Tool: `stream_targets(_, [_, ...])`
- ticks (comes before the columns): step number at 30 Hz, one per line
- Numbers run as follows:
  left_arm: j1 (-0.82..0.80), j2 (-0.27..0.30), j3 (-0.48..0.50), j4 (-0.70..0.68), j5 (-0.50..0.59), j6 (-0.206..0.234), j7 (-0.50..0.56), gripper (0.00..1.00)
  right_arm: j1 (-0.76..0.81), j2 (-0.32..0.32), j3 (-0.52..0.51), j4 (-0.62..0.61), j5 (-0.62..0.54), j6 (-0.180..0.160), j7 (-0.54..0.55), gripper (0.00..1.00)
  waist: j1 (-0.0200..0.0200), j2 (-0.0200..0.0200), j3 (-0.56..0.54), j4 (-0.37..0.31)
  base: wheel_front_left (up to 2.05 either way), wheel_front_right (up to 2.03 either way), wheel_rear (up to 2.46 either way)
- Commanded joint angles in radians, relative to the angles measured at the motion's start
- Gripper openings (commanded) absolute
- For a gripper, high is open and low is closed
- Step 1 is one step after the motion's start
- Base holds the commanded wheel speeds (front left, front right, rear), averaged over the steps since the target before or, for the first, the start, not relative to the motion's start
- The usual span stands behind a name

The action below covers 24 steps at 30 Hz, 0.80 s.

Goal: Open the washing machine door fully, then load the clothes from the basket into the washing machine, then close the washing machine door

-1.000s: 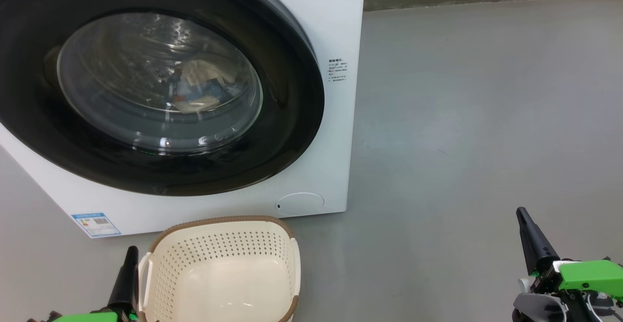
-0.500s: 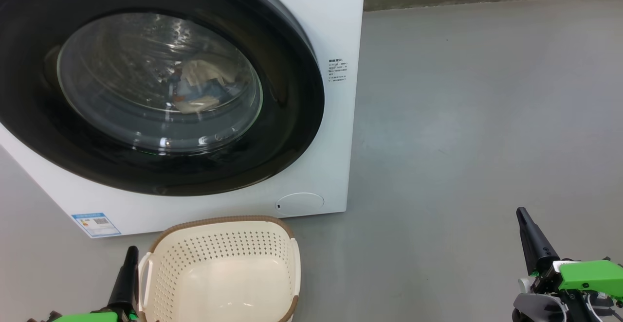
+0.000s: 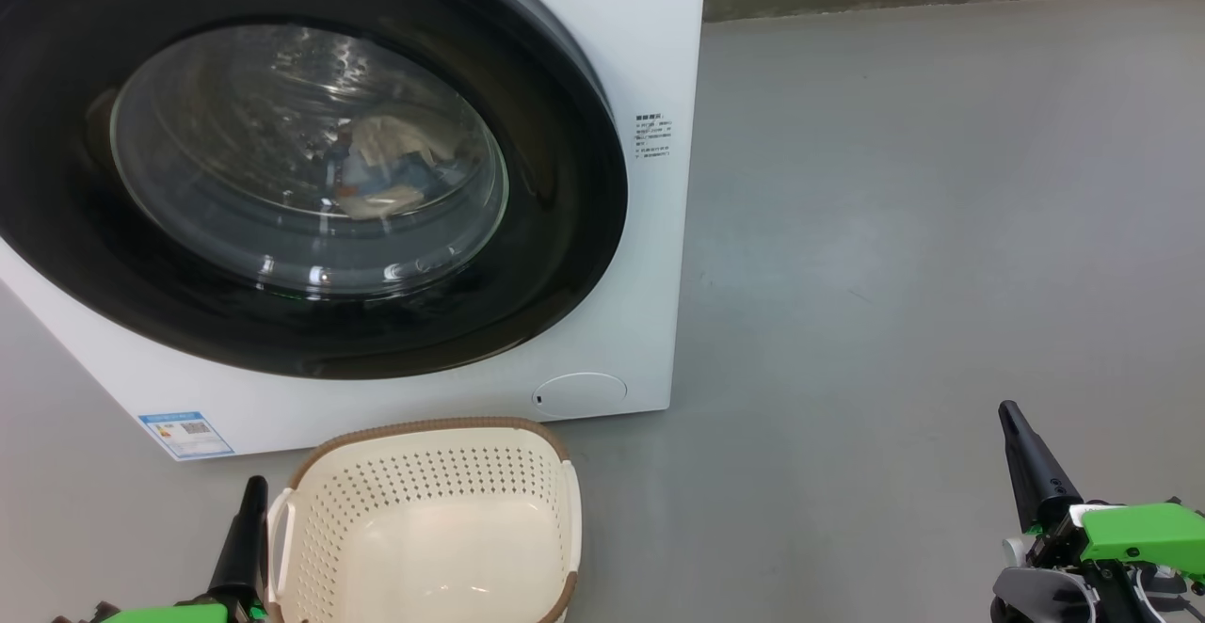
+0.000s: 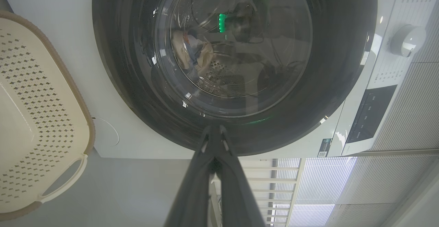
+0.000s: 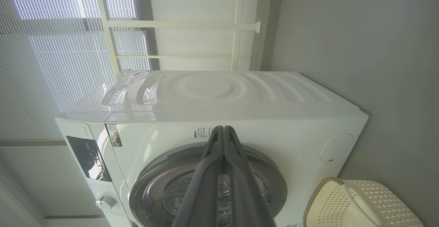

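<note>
- Left end effector (image 3: 253, 489): fingers pressed together, holding nothing; raised, at about the height of the washing machine door.
- Right end effector (image 3: 1013, 414): fingers likewise pressed together and empty; well apart from the left one, with bare floor ahead of it.
- Basket (image 3: 424, 427): below and beside the left end effector on its inner side, between the two end effectors but far nearer the left. Cream, perforated, brown rim; nothing lies in it.
- Washing machine (image 3: 659, 58): ahead of the left end effector, well off to the left of the right one.
- Washing machine door (image 3: 565, 228): glossy black rim lying flat against the white front, ahead of the left fingertips and apart from them. Whether the latch has caught cannot be told.
- Clothes (image 3: 381, 167): a cream and blue bundle behind the glass, inside the drum, beyond reach of either end effector.
- Step in hand, as judged: opening, loading and closing all appear done; this reads as the end rest pose.
- Next move, as judged: at most a light press on the rim by the left end effector to confirm the latch; otherwise none.
</note>
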Motion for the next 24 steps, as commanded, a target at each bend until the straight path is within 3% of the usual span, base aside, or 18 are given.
stream_targets(1, [-0.042,0.009,0.032,-0.031,-0.009,-0.003,0.006,0.00,-0.044,-0.009,0.019,-0.030,-0.001,0.002,0.005,0.00,0.0000,0.0000,0.000,0.000,0.00,0.00,0.00])
stream_targets(24, [-0.042,0.009,0.031,-0.031,-0.009,-0.003,0.006,0.00,-0.044,-0.009,0.019,-0.030,-0.001,0.002,0.004,0.00,0.0000,0.0000,0.000,0.000,0.00,0.00,0.00])
